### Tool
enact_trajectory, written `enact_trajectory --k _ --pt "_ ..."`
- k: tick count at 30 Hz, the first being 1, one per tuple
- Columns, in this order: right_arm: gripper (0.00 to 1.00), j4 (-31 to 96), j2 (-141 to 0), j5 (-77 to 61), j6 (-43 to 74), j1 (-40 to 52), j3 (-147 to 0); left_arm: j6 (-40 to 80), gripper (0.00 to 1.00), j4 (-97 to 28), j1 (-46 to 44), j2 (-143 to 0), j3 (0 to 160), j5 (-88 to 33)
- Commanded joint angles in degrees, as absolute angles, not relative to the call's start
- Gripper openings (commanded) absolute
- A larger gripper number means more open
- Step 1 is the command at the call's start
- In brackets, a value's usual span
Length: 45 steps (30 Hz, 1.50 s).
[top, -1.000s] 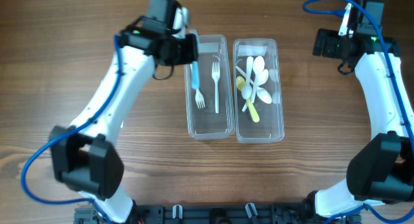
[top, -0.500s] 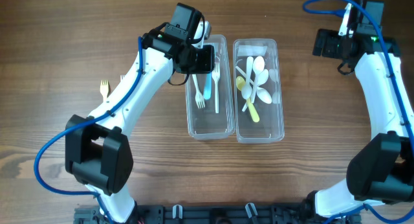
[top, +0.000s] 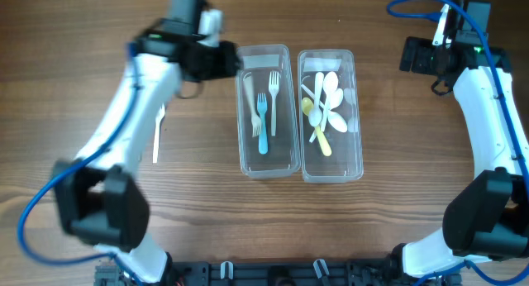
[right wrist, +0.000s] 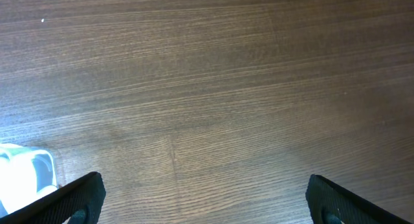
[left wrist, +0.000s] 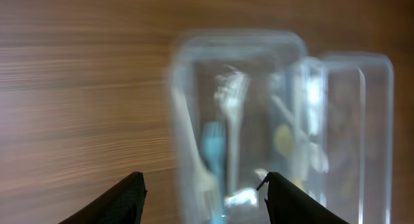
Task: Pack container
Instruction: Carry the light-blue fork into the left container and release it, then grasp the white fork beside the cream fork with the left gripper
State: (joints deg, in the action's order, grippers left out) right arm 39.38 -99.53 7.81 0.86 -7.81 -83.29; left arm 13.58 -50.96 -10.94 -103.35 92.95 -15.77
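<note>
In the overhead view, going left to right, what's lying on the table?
two utensils → clear fork container → clear spoon container

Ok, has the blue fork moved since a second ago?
Yes. The blue fork has gone from the left container's top-left rim to lie inside it, near the middle, beside the white forks.

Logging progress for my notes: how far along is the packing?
Done: forks lie in the left container, spoons in the right container. In hand: nothing; the left gripper and right gripper are open. Remaining: two utensils on the table.
</note>
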Motion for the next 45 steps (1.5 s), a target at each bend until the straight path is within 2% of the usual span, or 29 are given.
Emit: enact_trajectory --k 1,6,9,15,22,32,45 --pt "1.0 39.22 -98.24 8.62 1.48 -7.57 -84.31 10.41 0.61 -55.42 -3.99 -95.64 93.12 -8.4" --pt "1.0 39.22 -98.24 8.62 1.5 -7.57 -84.31 10.46 0.55 -62.48 1.08 -94.17 93.1 -6.96" --pt "1.0 39.22 -98.24 8.62 1.48 -7.57 -84.31 9.1 0.5 -65.8 1.06 -95.18 92.77 -6.74" --pt "1.0 39.22 -98.24 8.62 1.5 -7.57 -84.31 8.73 0.48 -68.05 0.1 -97.54 88.33 1.39" --pt "1.0 39.22 -98.24 8.62 1.5 -7.57 -84.31 8.67 0.49 -59.92 0.34 -100.44 78.06 2.7" --pt "1.0 39.22 -98.24 8.62 1.5 -7.57 -84.31 1.48 0.5 -46.41 1.17 -102.87 69.36 2.92" --pt "1.0 39.2 -98.24 8.6 1.5 -7.57 -84.31 0.19 0.49 -40.42 4.99 -109.38 68.58 2.85"
